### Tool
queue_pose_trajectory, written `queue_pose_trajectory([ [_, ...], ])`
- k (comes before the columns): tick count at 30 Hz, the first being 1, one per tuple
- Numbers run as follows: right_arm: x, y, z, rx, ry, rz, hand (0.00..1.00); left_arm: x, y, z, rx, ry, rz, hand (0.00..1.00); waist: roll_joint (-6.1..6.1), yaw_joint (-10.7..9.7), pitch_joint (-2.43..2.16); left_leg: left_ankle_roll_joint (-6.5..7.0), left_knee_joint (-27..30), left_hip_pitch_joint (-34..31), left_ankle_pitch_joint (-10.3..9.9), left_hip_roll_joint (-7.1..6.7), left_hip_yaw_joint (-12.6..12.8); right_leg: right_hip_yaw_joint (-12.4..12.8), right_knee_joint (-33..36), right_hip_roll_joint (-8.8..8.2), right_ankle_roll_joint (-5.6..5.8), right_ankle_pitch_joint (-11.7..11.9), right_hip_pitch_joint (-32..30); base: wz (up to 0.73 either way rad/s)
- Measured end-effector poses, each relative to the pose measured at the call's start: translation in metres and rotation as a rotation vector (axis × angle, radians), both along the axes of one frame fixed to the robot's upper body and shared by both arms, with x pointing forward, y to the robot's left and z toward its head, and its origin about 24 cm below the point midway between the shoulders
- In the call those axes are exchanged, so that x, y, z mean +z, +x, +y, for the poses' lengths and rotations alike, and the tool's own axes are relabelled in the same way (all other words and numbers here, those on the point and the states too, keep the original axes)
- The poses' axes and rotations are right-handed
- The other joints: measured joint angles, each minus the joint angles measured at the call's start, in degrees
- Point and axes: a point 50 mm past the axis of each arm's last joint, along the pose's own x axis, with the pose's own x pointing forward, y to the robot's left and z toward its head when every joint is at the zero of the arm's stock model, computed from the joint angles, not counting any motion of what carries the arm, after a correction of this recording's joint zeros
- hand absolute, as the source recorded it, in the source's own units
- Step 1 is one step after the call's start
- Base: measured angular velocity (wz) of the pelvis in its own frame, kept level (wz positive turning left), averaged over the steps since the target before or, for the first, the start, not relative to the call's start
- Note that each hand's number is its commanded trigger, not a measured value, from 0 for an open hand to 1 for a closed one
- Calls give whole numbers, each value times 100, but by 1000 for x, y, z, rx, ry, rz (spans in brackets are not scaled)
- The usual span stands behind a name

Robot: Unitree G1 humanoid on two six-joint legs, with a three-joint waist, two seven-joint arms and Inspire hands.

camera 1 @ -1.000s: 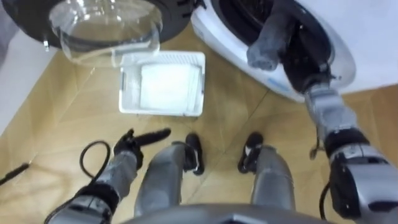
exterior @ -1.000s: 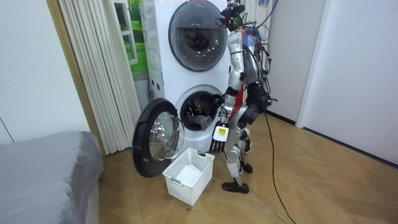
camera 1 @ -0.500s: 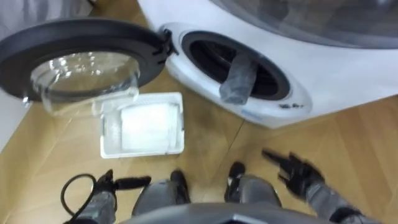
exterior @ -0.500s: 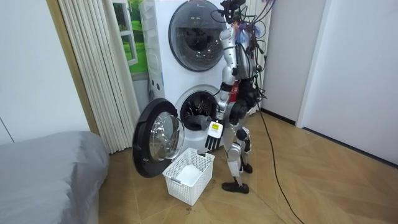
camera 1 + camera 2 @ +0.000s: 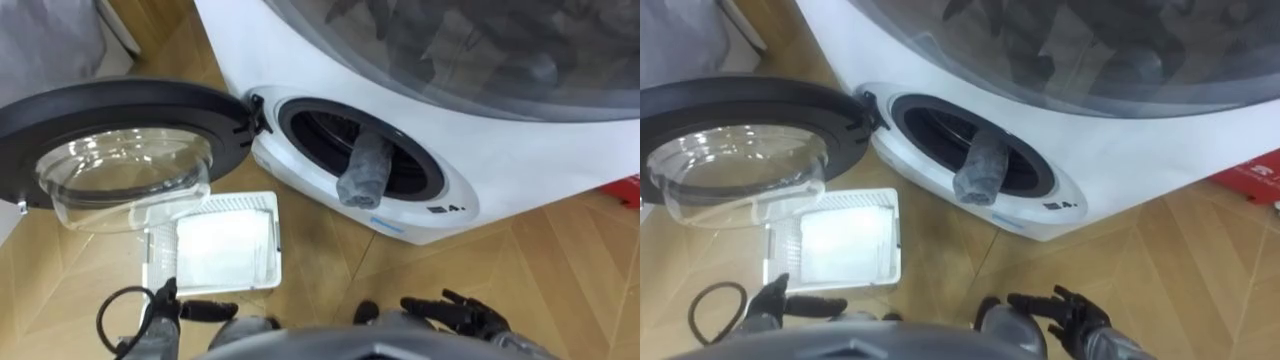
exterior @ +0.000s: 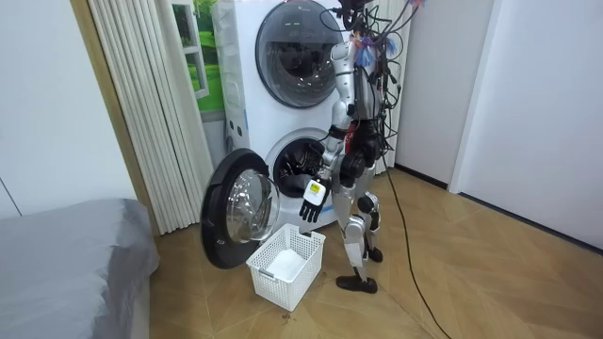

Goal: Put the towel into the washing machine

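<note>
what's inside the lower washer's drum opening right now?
A rolled grey towel sits in the washing machine opening, its end drooping over the lower rim. Behind it the drum is dark, so what lies deeper cannot be seen.

The towel (image 5: 364,170) is soft, matt grey cloth; the washing machine (image 5: 520,165) has a glossy white shell. At lower left the basket (image 5: 273,240) is white plastic.
</note>
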Motion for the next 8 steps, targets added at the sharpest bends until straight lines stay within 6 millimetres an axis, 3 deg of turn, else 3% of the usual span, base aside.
queue_pose_trajectory([
  [8, 0, 0, -1, 72, -26, 7, 0, 0, -12, 8, 45, 21, 19, 0, -39, -1, -11, -53, -124, 337, -26, 16, -28, 30, -105, 64, 0, 0, 269, -2],
])
